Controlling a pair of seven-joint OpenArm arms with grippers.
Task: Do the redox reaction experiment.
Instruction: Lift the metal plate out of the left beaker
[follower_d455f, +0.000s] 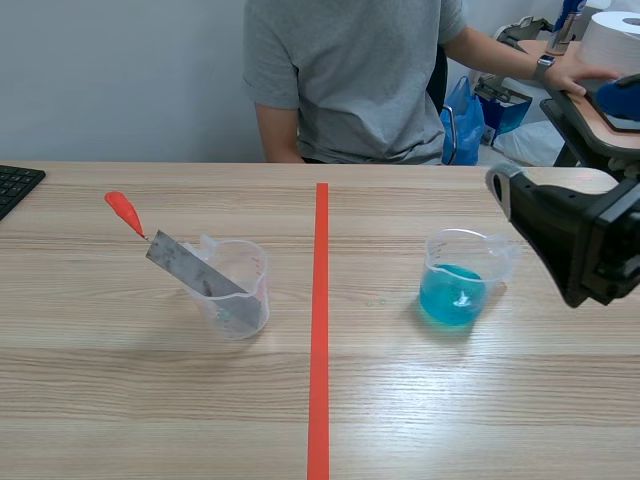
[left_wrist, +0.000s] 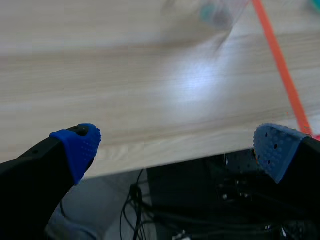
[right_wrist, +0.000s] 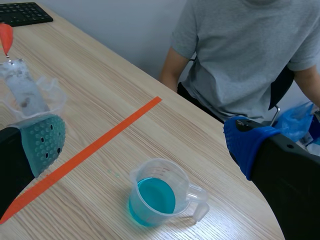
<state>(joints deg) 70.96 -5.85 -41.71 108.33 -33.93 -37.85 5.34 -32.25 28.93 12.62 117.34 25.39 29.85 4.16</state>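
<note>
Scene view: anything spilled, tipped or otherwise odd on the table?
Nothing stands out. The clear plastic cup of blue liquid stands upright with no spill around it; the grey metal strip with an orange-red handle leans in the other clear plastic cup, also upright.

I could read no text, label or number; marks on the cup (follower_d455f: 236, 288) and keyboard (follower_d455f: 15, 186) were too small.
</note>
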